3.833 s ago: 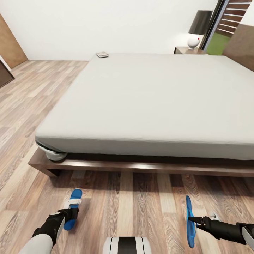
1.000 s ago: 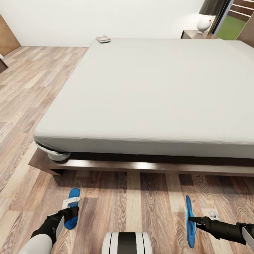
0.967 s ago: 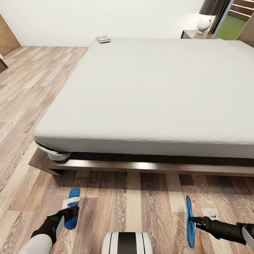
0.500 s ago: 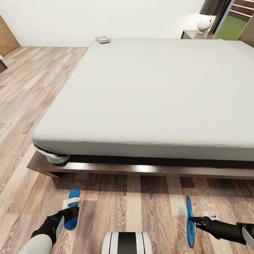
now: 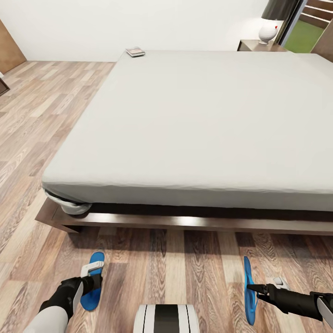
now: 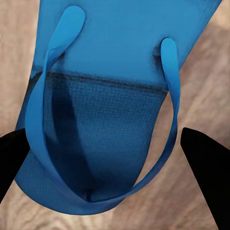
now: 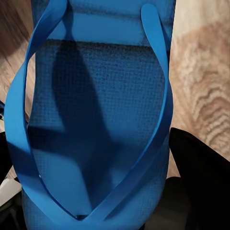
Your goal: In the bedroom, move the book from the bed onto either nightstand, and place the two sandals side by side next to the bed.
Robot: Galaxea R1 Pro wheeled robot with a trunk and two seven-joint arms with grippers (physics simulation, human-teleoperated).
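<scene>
A: What lies ahead of the robot?

B: The bed (image 5: 199,115), a low platform with a dark glossy wood frame and a smooth, plain grey mattress, spans the way across the wood-plank floor (image 5: 41,120). A bunched bit of grey sheet hangs out at its near left corner.

A: And the book?

B: The book (image 5: 135,52) lies flat at the mattress's far left corner, small and thin. Beyond the far right corner stands a nightstand (image 5: 259,45) bearing a white rounded lamp (image 5: 268,31) with a dark shade.

A: The 2 sandals?

B: Both are well apart, near the bed's foot. The left sandal (image 5: 91,286) is flat with its footbed facing up toward the camera; the left gripper (image 5: 92,282) is at it, black fingers (image 6: 211,177) spread on either side of the thong straps, not pinching them. The right sandal (image 5: 249,291) is turned on edge, and the right gripper (image 5: 253,289) is clamped on it.

A: Texture?

B: Bright blue, fine-dimpled footbed, thin smooth straps meeting in a V.
</scene>
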